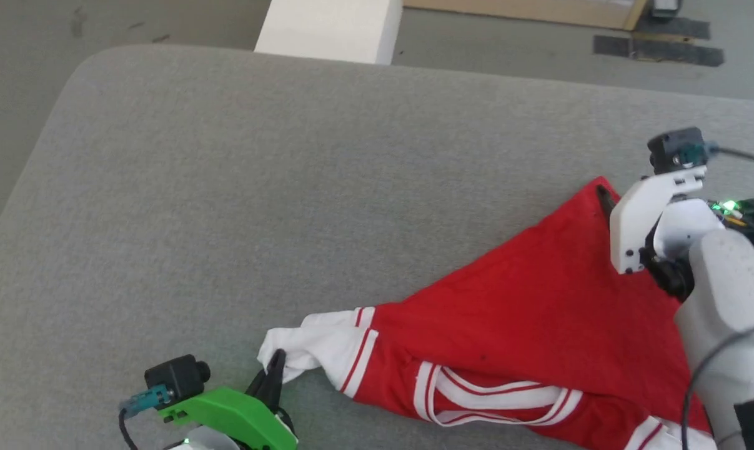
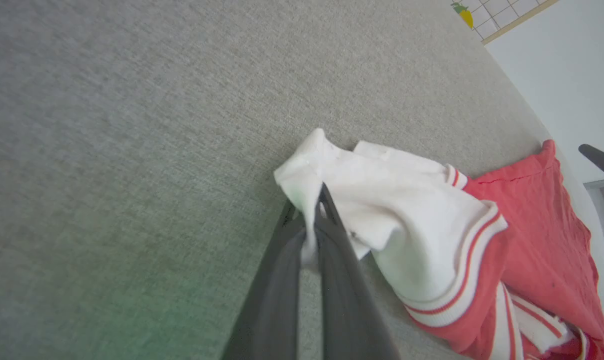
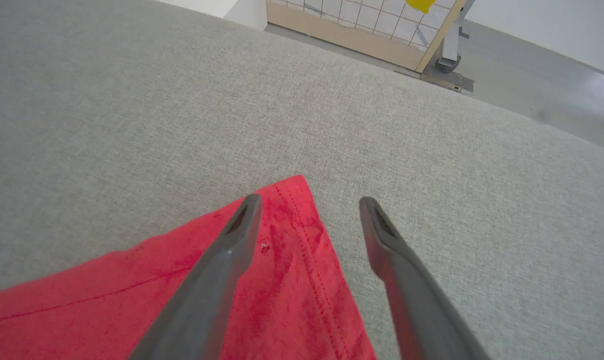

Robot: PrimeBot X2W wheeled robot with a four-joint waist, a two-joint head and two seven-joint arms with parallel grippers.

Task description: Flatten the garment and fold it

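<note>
The garment (image 1: 526,300) lies on the near right part of the grey cloth-covered table (image 1: 289,187), drawn out into a rough triangle. Its red body narrows to a hem corner (image 1: 598,187) on the far right, and a white sleeve (image 1: 314,350) trails off to the left. The red-and-white striped collar trim (image 1: 495,397) lies in loops along the near edge, and the cloth there is bunched and not flat. The left pincer (image 1: 275,365) is at the near left, clamped tight on the tip of the white sleeve (image 2: 382,200). In the left wrist view a pinch of white cloth stands between its two dark fingers (image 2: 332,220). The right pincer (image 3: 309,202) is at the far right over the hem corner (image 3: 291,200), spread wide and holding nothing — one finger is above the red cloth, the other above bare table. Beyond the far edge of the table stand a white block (image 1: 330,28) and a wood-framed grid panel (image 3: 362,20) on the floor.
</note>
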